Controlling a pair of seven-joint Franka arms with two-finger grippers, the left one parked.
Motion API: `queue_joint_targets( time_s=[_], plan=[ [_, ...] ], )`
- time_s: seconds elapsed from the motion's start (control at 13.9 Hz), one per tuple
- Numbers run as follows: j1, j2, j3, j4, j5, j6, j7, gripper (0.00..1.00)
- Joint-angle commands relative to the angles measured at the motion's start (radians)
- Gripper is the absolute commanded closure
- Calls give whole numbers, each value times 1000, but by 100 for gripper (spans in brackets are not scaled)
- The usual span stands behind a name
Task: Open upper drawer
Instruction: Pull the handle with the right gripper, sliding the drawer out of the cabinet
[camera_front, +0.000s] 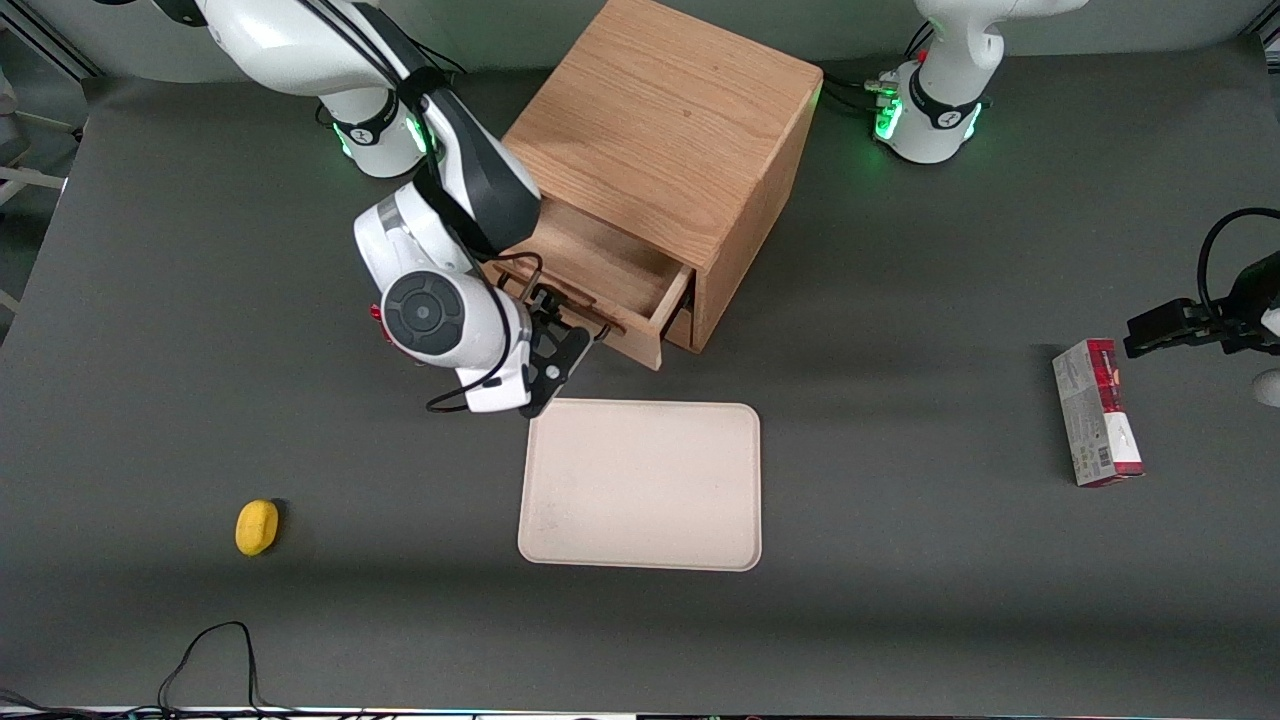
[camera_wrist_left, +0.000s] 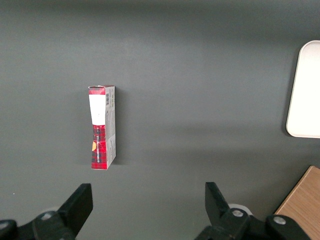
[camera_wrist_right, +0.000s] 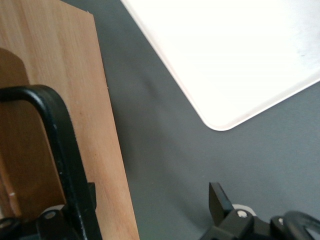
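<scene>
Pulling looks still under way: light oak upper drawer (camera_front: 610, 275) is partly slid out of the boxy wooden cabinet (camera_front: 660, 130), tray interior exposed. Right arm's black two-finger gripper (camera_front: 570, 335) sits at its black wire bar handle (camera_wrist_right: 57, 150), fingers spread around it, not clamped. Remaining: more travel, then retreat.

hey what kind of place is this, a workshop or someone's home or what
Most likely a robotics lab test bench, not a home. Arms are bolted to a dark matted table, the gripper sits at the handle of the upper drawer, already pulled partly out of a lone wooden cabinet, and a tray lies nearby.
</scene>
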Motion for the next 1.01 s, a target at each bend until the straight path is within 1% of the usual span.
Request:
queue_joint_targets(
  time_s=[0.0, 0.5, 0.65, 0.93],
  plan=[
    [-28, 32, -1, 63, 6, -1, -34, 0],
    [-72, 62, -1, 121, 8, 1, -34, 0],
    [-83, 86, 1, 162, 8, -1, -70, 0],
    [-114, 112, 1, 205, 8, -1, -75, 0]
  ],
)
